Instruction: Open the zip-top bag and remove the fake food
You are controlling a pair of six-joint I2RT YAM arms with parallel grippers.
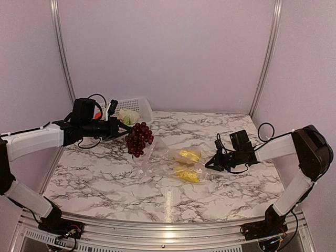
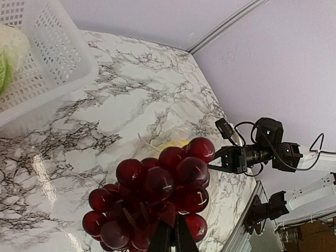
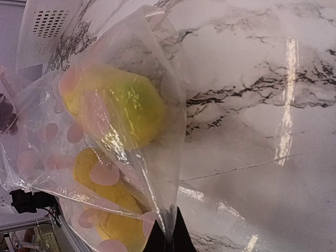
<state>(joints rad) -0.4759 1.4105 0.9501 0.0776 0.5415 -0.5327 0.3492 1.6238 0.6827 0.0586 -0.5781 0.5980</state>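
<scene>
A dark purple bunch of grapes (image 1: 139,139) hangs above the table, left of centre, with my left gripper (image 1: 124,131) shut on its stem. In the left wrist view the grapes (image 2: 157,194) fill the foreground over the closed fingertips (image 2: 171,237). The clear zip-top bag (image 1: 170,160) lies at mid-table with two yellow fake food pieces (image 1: 189,155) inside. My right gripper (image 1: 211,161) is shut on the bag's right edge. In the right wrist view the plastic bag (image 3: 157,157) is pinched at my gripper (image 3: 170,239), and the yellow pieces (image 3: 118,105) show through it.
A white mesh basket (image 1: 137,107) stands at the back left and holds a white-and-green cabbage (image 1: 127,116) and an orange piece (image 1: 97,115). Metal frame posts (image 1: 265,58) rise at the back corners, and a metal rail (image 1: 157,231) runs along the near edge.
</scene>
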